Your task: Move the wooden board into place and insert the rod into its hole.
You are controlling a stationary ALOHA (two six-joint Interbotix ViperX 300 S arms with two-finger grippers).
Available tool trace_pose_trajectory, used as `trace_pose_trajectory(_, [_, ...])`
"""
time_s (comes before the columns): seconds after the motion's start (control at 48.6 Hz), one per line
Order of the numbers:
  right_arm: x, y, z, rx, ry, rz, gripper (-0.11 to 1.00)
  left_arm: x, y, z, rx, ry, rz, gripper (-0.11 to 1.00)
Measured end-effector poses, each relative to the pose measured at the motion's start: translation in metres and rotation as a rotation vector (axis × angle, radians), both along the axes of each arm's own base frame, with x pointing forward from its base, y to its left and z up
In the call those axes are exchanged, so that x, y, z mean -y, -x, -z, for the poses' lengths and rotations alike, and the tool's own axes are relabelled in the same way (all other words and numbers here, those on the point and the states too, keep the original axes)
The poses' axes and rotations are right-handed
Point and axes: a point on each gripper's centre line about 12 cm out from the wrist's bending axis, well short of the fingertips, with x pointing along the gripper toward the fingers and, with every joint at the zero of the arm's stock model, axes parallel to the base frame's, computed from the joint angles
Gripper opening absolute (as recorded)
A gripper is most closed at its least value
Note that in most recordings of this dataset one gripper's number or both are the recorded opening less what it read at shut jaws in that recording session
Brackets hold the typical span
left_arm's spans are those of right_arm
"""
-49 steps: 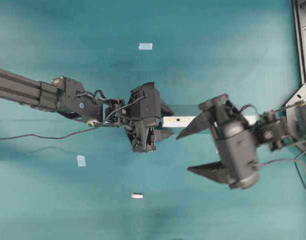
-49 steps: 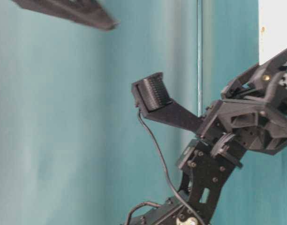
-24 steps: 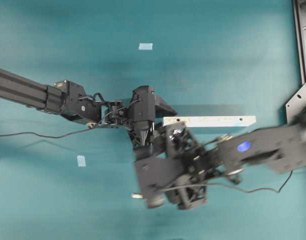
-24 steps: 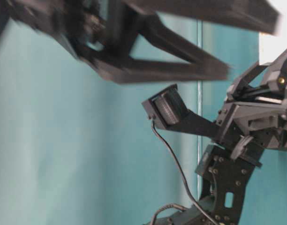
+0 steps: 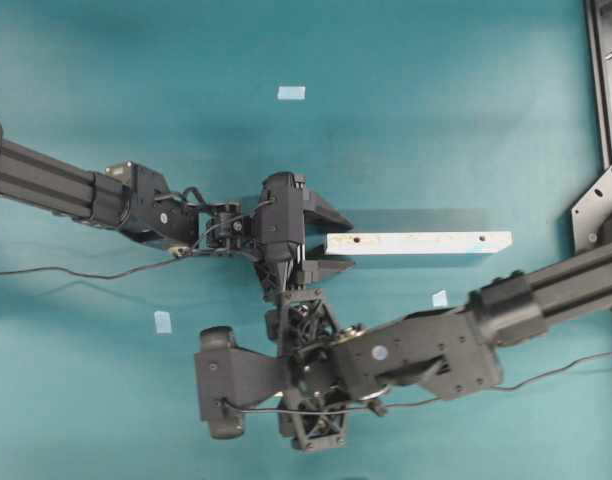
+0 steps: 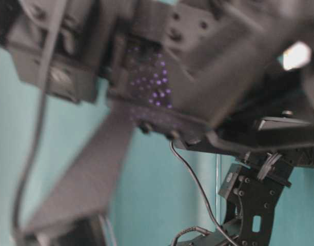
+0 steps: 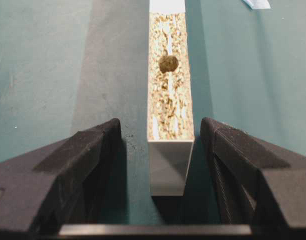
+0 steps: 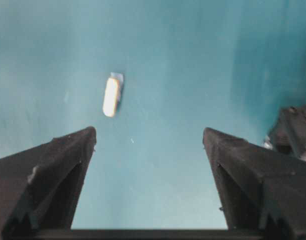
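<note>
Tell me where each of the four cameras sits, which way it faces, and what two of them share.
Overhead exterior: above, looking down on the teal table; both arms, the long pale wooden board.
Table-level exterior: low, sideways; blurred black arm parts fill it.
Left wrist: behind the left gripper, looking along the board, whose end lies between open jaws, past its dark hole.
Right wrist: behind the open right gripper, facing the small pale rod.
Shared: overhead and left wrist both show the board.
</note>
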Motion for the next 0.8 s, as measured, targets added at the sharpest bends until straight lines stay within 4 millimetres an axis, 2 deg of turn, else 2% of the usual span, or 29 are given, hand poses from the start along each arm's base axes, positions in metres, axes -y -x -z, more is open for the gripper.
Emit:
trace_pose_trajectory(0.371, [-0.012, -0.014, 0.012, -0.090, -0.041, 0.032, 0.91, 0.000, 0.000, 0.000, 0.000, -0.001, 0.001, 0.66])
trace_pose_trajectory(0.597, [-0.014, -0.019, 0.032, -0.104, -0.041, 0.040, 0.91, 0.000, 0.000, 0.000, 0.000, -0.001, 0.001, 0.66])
trace_pose_trajectory(0.803, [-0.016, -0.024, 0.043, -0.083, -0.051, 0.048, 0.88, 0.002, 0.000, 0.000, -0.002, -0.001, 0.004, 0.66])
